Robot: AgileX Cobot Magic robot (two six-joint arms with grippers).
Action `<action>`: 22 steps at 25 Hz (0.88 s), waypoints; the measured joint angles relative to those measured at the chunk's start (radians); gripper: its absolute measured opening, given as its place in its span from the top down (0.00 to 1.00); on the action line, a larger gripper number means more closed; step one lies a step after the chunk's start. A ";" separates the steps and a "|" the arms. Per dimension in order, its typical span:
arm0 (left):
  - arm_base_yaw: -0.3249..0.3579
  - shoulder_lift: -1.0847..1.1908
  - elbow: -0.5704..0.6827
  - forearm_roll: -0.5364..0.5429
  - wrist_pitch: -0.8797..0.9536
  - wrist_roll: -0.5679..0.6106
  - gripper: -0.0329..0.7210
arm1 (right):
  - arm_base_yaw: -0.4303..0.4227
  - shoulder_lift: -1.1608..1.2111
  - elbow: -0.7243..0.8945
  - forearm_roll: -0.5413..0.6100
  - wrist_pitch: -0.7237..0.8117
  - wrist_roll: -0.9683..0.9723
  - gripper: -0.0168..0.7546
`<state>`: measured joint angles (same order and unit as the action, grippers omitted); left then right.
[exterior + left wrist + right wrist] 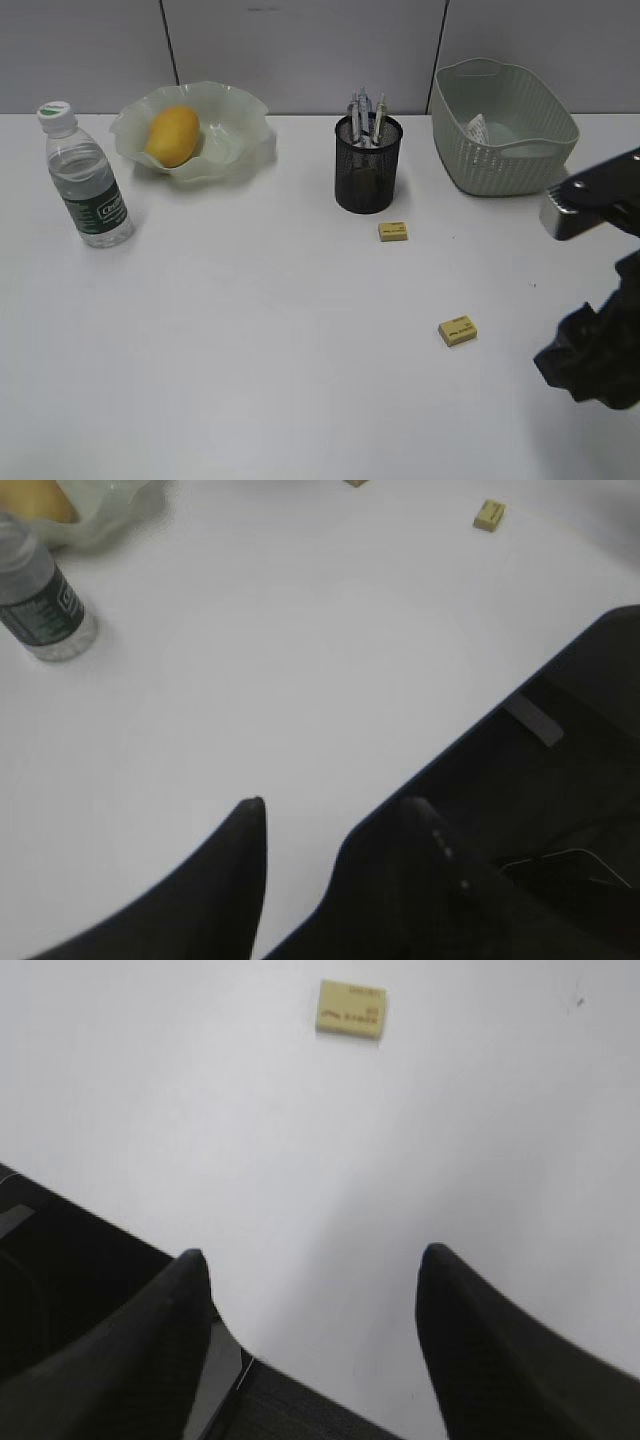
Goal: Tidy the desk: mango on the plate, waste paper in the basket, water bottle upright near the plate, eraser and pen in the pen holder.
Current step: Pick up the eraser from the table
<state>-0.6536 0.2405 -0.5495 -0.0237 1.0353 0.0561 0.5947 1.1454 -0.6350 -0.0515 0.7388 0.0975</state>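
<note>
Desk [250,380]: wide white tabletop seen from a slant, with a grey panel wall behind it.
Mango [172,136]: yellow-orange fruit lying inside the plate at the back left.
Plate [240,110]: pale green translucent dish with a wavy rim, near the back edge of the desk.
Water bottle [86,177]: clear, dark green label, white cap, standing upright just left of the plate and slightly nearer the camera.
Pen holder [368,165]: black mesh cup at back centre, with several pens [365,115] standing in it.
Basket [505,125]: pale green woven-look tub at the back right, with a white scrap of paper [478,129] inside against its left wall.
Erasers: two small yellow blocks on the bare desk; one [393,231] just in front of the pen holder, the other [457,330] further forward and to the right, well apart from the first.
Right gripper [312,1260]: empty, fingers spread wide, hovering over the desk's front edge with the nearer eraser ahead of it.
Left gripper [335,810]: empty, fingers partly apart, above the front edge of the desk, the bottle far off to its upper left.
</note>
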 joint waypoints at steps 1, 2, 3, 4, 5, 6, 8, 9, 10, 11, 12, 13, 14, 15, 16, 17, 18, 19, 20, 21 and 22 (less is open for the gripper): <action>0.000 -0.018 0.011 0.000 0.015 -0.005 0.51 | 0.000 0.031 -0.018 0.000 -0.013 -0.001 0.32; 0.000 -0.029 0.016 -0.001 0.023 -0.009 0.51 | 0.000 0.068 -0.040 0.000 -0.027 -0.001 0.32; 0.000 -0.039 0.019 -0.002 0.026 -0.014 0.51 | 0.000 0.104 -0.065 0.000 -0.038 -0.001 0.32; 0.000 -0.042 0.019 -0.003 0.029 -0.015 0.51 | 0.000 0.142 -0.092 -0.006 -0.048 -0.001 0.32; 0.000 -0.043 0.019 -0.003 0.029 -0.015 0.51 | 0.000 0.174 -0.117 -0.012 -0.056 -0.001 0.32; 0.000 -0.045 0.019 -0.004 0.029 -0.016 0.51 | 0.000 0.214 -0.149 -0.017 -0.066 -0.001 0.32; 0.000 -0.047 0.019 -0.005 0.029 -0.017 0.51 | 0.000 0.289 -0.215 -0.021 -0.078 -0.001 0.32; 0.000 -0.047 0.019 -0.005 0.029 -0.017 0.51 | 0.000 0.330 -0.254 -0.023 -0.081 -0.001 0.32; 0.000 -0.047 0.019 -0.005 0.029 -0.017 0.51 | 0.000 0.372 -0.293 -0.026 -0.083 -0.001 0.32; 0.000 -0.047 0.019 -0.005 0.029 -0.018 0.51 | -0.001 0.407 -0.333 -0.027 -0.086 -0.001 0.32; 0.000 -0.047 0.019 -0.005 0.029 -0.018 0.51 | -0.003 0.450 -0.366 -0.028 -0.088 -0.001 0.32; 0.000 -0.047 0.019 -0.005 0.029 -0.018 0.51 | -0.009 0.492 -0.406 -0.028 -0.089 -0.001 0.32; 0.000 -0.047 0.019 -0.005 0.029 -0.018 0.51 | -0.017 0.533 -0.444 -0.028 -0.090 0.003 0.32; 0.000 -0.047 0.019 -0.005 0.029 -0.018 0.51 | -0.028 0.566 -0.475 -0.028 -0.091 0.010 0.32; 0.000 -0.047 0.019 -0.005 0.029 -0.018 0.51 | -0.043 0.603 -0.510 -0.028 -0.094 0.022 0.32; 0.000 -0.047 0.019 -0.005 0.029 -0.018 0.51 | -0.062 0.638 -0.541 -0.028 -0.098 0.039 0.32; 0.000 -0.047 0.019 -0.005 0.030 -0.018 0.51 | -0.080 0.664 -0.568 -0.028 -0.108 0.055 0.32; 0.000 -0.047 0.019 -0.005 0.030 -0.018 0.51 | -0.101 0.692 -0.586 -0.029 -0.121 0.075 0.32; 0.000 -0.047 0.019 -0.005 0.031 -0.018 0.51 | -0.121 0.717 -0.605 -0.029 -0.133 0.096 0.32; 0.000 -0.047 0.019 -0.005 0.031 -0.019 0.51 | -0.136 0.739 -0.617 -0.029 -0.149 0.115 0.32; 0.000 -0.047 0.019 -0.005 0.032 -0.019 0.51 | -0.146 0.755 -0.625 -0.031 -0.174 0.127 0.31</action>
<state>-0.6536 0.1938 -0.5300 -0.0289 1.0672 0.0372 0.4488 1.9005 -1.2598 -0.0822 0.5652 0.2247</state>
